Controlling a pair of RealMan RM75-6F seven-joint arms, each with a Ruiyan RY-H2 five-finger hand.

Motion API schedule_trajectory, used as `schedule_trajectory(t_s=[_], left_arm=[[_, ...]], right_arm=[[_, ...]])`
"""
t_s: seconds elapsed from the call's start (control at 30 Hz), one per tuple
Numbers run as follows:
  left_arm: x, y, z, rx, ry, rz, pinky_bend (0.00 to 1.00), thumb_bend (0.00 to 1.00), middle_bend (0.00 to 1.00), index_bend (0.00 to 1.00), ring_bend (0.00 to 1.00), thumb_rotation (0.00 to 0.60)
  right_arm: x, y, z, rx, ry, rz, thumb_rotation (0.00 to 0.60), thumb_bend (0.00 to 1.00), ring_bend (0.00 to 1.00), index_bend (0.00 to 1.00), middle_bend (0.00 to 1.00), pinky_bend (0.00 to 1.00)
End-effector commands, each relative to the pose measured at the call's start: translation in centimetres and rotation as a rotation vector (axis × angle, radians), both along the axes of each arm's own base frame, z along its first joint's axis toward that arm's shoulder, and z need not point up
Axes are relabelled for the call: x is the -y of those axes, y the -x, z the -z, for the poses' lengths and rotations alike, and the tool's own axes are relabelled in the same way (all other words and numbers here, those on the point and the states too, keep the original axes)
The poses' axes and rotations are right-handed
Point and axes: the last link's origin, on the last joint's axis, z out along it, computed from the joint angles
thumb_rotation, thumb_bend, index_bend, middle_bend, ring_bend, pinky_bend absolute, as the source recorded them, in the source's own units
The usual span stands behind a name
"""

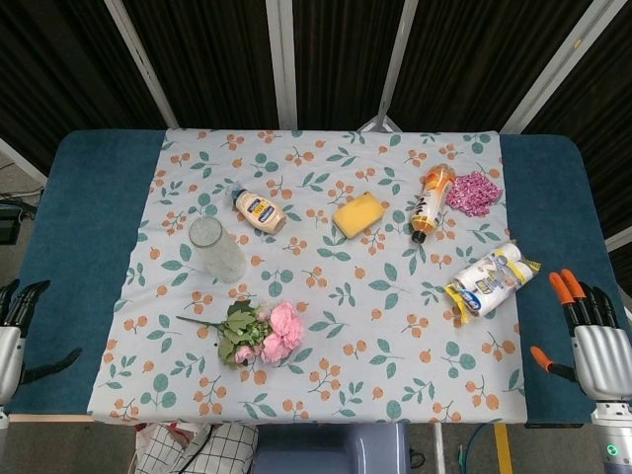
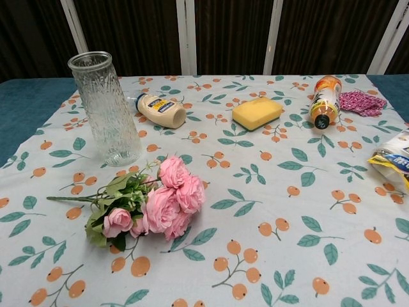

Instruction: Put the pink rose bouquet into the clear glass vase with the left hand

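The pink rose bouquet [image 1: 259, 334] [image 2: 153, 203] lies flat on the floral cloth, blooms to the right and its thin green stem pointing left. Just behind it the clear glass vase [image 1: 216, 249] [image 2: 107, 110] stands upright and holds nothing. My left hand [image 1: 14, 334] hangs at the table's left front corner in the head view, fingers apart and holding nothing, well left of the bouquet. My right hand [image 1: 583, 334] hovers at the right front edge, orange-tipped fingers spread, also holding nothing. Neither hand appears in the chest view.
A mayonnaise bottle [image 1: 259, 210] lies right behind the vase. Farther right lie a yellow sponge [image 1: 358, 214], an orange bottle [image 1: 431, 200], a pink scrunched cloth [image 1: 474, 193] and a yellow-trimmed packet [image 1: 491, 277]. Blue table [image 1: 69, 237] borders the cloth.
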Motion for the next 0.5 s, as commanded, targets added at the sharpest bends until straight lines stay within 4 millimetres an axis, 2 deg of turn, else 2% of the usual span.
schedule_trajectory(t_s=[0.03,0.17,0.4,0.5], left_arm=[[0.0,-0.2,0.2,0.012,0.029,0.009,0.00,0.08,0.11,0.11,0.00,0.600],[0.0,-0.5,0.6,0.013,0.115,0.027,0.00,0.06,0.09,0.10,0.00,0.600],[-1.7,-3.2,1.6,0.012,0.277,0.101,0.00,0.04,0.09,0.10,0.00,0.600],[-2.6,-4.7,2.8,-0.015,0.344,0.132,0.00,0.04,0.09,0.09,0.00,0.600]], right_arm=[[0.0,-0.1,0.0,0.003,0.001,-0.002,0.600,0.22,0.04,0.00,0.00,0.05],[0.0,0.0,0.0,0.004,-0.008,0.003,0.600,0.22,0.04,0.00,0.00,0.05],[0.1,-0.1,0.1,0.008,-0.017,0.007,0.600,0.22,0.04,0.00,0.00,0.05],[0.1,0.0,0.0,0.010,-0.013,0.011,0.600,0.22,0.04,0.00,0.00,0.05]])
